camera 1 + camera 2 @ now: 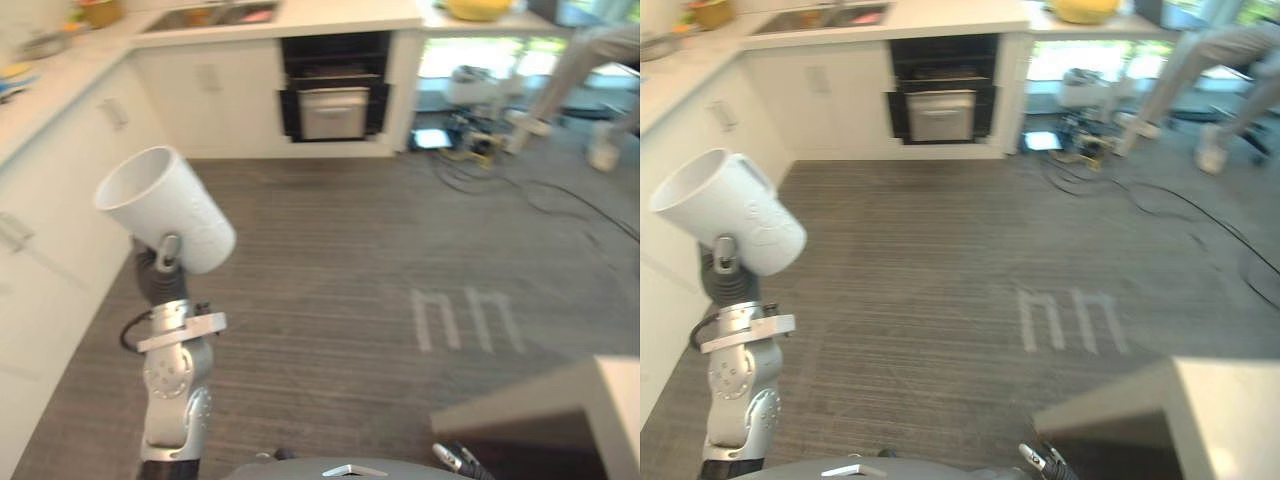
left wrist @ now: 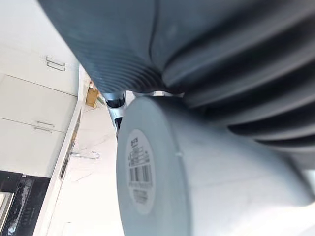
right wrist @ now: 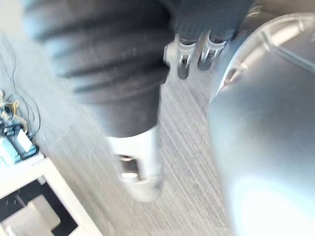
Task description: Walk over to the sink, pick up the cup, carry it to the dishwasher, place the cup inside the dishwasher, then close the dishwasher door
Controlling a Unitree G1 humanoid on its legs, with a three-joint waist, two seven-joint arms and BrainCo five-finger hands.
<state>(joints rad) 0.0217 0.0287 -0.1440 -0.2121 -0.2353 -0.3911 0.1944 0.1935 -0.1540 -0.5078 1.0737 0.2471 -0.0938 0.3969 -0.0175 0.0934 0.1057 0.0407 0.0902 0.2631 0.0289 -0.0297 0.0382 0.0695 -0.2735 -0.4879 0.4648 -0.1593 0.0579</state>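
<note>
Cup (image 1: 170, 210), white with its mouth tipped upward, is held aloft in the left robot hand (image 1: 165, 262), which is clamped round its lower end. It is well apart from the dishwasher (image 1: 333, 95), with the striped floor (image 1: 380, 250) between them, and I'd judge it is carried high and out front so it clears the cabinets on the walk. That dishwasher looks open and dark inside beneath the worktop (image 1: 350, 15), with the sink (image 1: 210, 15) just beside and above it, ready to receive. The right robot hand (image 1: 452, 458) hangs low, far from the dishwasher, and it is open.
</note>
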